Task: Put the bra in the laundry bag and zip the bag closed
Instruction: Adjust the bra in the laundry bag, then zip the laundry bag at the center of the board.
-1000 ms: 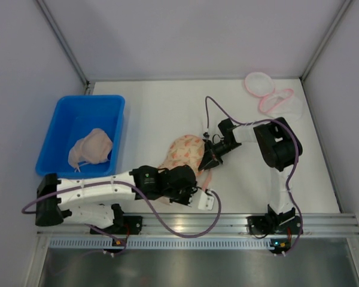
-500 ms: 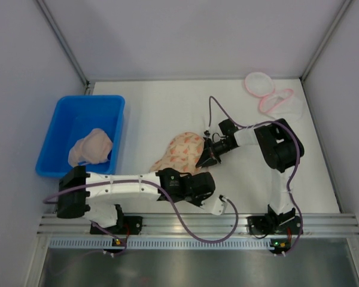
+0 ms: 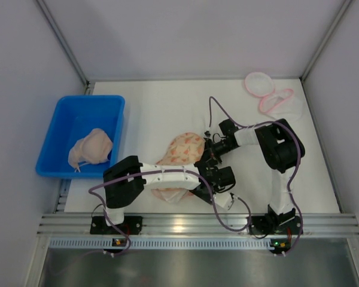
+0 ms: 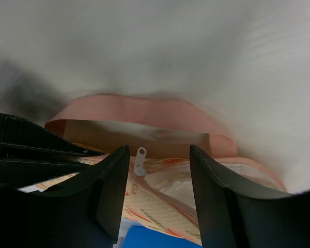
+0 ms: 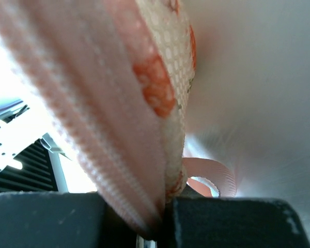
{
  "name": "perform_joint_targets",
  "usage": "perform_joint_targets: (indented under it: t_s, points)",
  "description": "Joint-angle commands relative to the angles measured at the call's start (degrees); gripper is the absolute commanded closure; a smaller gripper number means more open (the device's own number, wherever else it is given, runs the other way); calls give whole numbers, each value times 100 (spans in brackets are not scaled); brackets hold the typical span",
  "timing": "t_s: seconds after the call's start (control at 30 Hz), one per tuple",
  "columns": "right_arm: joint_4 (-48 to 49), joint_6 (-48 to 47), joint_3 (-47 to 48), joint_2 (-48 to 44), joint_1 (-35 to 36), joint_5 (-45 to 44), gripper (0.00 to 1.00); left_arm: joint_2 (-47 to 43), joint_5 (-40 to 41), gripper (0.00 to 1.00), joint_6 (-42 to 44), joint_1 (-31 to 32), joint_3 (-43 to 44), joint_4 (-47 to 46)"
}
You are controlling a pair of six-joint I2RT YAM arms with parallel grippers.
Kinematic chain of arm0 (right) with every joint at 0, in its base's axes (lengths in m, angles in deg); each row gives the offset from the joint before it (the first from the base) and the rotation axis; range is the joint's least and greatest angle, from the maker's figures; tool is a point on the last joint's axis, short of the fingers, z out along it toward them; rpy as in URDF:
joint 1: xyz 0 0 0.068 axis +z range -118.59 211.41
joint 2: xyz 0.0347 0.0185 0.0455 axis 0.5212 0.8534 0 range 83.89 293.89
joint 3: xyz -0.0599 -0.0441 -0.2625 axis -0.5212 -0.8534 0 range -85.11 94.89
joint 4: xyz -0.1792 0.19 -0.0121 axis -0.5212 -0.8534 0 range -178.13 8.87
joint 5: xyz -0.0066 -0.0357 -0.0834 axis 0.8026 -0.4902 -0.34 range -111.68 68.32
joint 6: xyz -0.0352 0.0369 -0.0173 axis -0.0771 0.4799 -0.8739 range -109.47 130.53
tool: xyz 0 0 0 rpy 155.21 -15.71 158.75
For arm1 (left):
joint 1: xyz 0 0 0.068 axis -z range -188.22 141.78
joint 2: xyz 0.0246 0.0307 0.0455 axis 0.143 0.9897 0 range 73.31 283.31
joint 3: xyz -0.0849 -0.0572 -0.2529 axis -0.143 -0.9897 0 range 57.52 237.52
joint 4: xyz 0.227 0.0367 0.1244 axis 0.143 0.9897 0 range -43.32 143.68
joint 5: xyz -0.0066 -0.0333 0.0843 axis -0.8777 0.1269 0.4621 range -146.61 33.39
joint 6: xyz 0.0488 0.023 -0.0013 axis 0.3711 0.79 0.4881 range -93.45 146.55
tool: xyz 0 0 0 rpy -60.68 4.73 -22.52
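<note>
Both pincers at the laundry bag's near-right corner.
Left pincer [image 4: 158,165] has its fingers apart, straddling the white zipper pull [image 4: 140,155] below the pink strap [image 4: 144,109]. The patterned laundry bag [image 3: 182,149] lies mid-surface [image 3: 161,107]. Right pincer [image 3: 203,159] is clamped on the bag's hem. Blue bin [image 3: 93,99] at left, beige garment [image 3: 91,146] inside. Whether the bra is in the bag: cannot tell.

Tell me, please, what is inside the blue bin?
One crumpled beige garment lies in the bin, toward its near end; the floor beyond it shows plain blue. Whatever is beneath the garment is covered, so I cannot see it.
</note>
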State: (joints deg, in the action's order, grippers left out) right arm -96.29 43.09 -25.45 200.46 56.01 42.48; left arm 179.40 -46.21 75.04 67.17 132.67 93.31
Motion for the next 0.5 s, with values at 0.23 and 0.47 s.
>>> perform_joint_targets:
  t_s: [0.23, 0.47]
  points:
    - [-347, -118, -33, -311, 133, 0, 100, 659, 560, 40, 653, -438, 483, 206]
    - [-374, -171, -42, -302, 133, 17, 100, 844, 815, 50, 776, -578, 377, 224]
